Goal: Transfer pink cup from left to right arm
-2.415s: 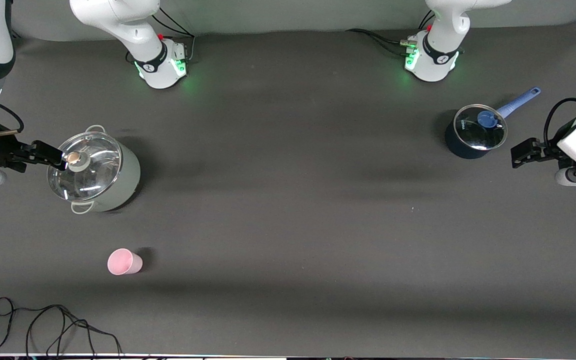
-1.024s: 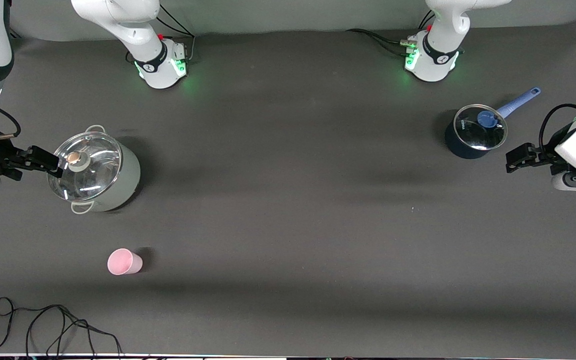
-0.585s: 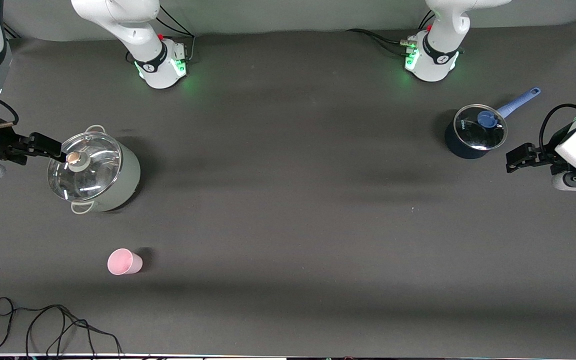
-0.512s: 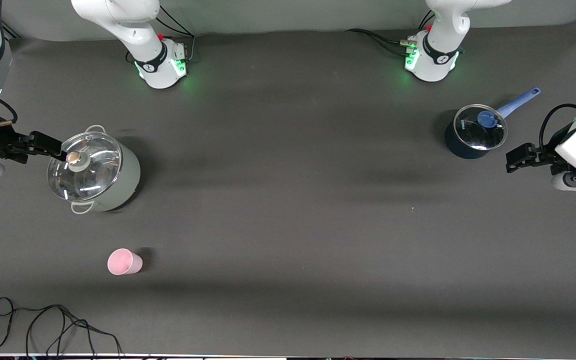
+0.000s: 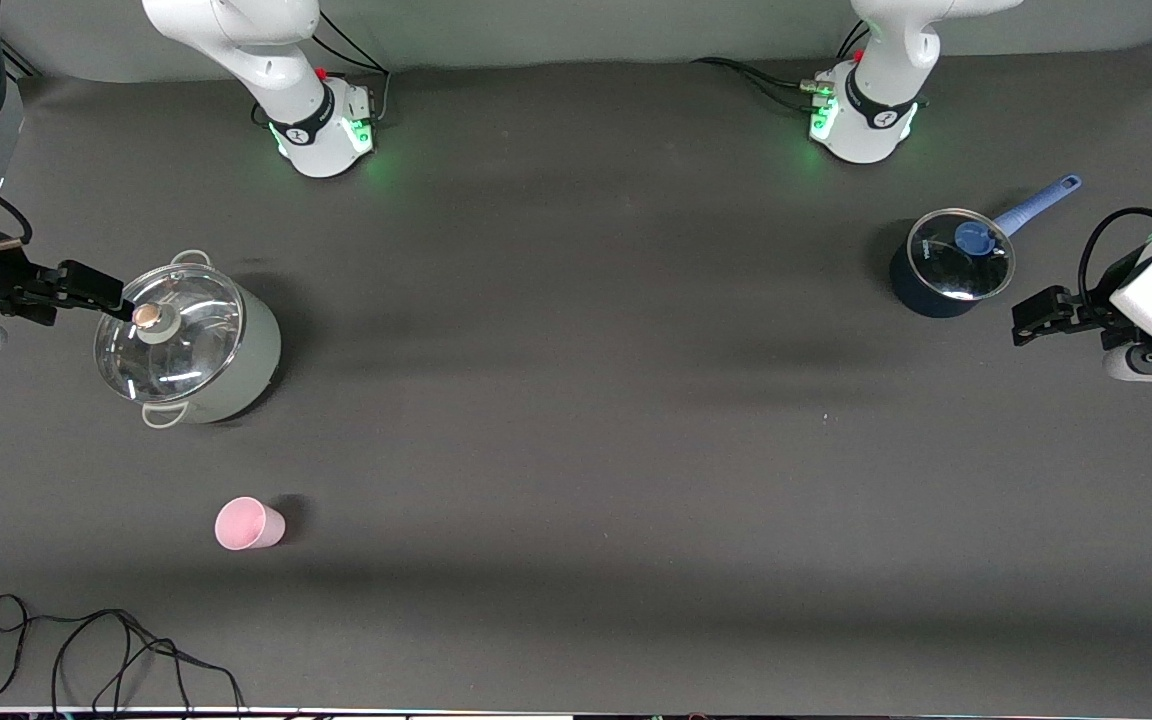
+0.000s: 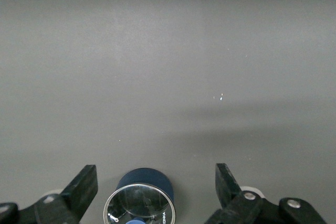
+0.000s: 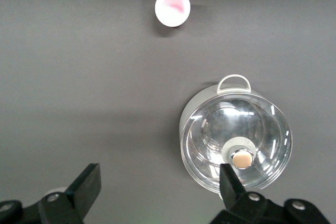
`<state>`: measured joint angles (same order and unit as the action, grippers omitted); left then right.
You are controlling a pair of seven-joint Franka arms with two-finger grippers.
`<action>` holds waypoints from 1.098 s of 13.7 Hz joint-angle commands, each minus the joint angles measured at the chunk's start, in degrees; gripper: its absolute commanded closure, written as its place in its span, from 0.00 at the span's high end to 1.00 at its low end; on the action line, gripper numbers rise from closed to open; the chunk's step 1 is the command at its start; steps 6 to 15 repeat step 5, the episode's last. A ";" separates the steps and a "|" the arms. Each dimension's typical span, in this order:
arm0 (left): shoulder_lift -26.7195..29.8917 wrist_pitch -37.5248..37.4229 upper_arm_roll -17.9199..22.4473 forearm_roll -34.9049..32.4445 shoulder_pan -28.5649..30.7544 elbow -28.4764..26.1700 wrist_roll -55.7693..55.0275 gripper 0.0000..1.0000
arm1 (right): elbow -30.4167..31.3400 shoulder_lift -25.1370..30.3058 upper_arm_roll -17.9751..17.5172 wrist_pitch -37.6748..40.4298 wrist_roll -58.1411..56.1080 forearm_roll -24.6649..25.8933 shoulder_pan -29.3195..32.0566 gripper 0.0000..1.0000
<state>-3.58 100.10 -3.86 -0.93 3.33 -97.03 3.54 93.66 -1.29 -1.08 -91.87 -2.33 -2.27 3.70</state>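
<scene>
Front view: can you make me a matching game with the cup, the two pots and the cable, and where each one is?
Things:
1. pink cup
2. big white pot
3. small dark blue pot
4. black cable

Places:
A. at the left arm's end of the table, beside the open left gripper
B. at the table edge nearest the front camera
C. under the tips of the open right gripper
D. standing alone, nearer the front camera than the big white pot

Pairs: 1-D, 2-C, 3-A, 4-B
</scene>
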 commanded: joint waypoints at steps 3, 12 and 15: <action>1.64 0.62 0.00 0.49 0.09 -1.67 -0.64 1.00 | -0.32 0.50 -0.32 0.72 0.75 -0.45 0.70 1.00; 1.64 0.62 0.00 0.49 0.09 -1.67 -0.81 1.00 | -0.32 0.50 -0.32 0.72 0.75 -0.36 0.70 1.00; 1.64 0.62 0.00 0.49 0.09 -1.67 -0.81 1.00 | -0.32 0.50 -0.32 0.72 0.75 -0.36 0.70 1.00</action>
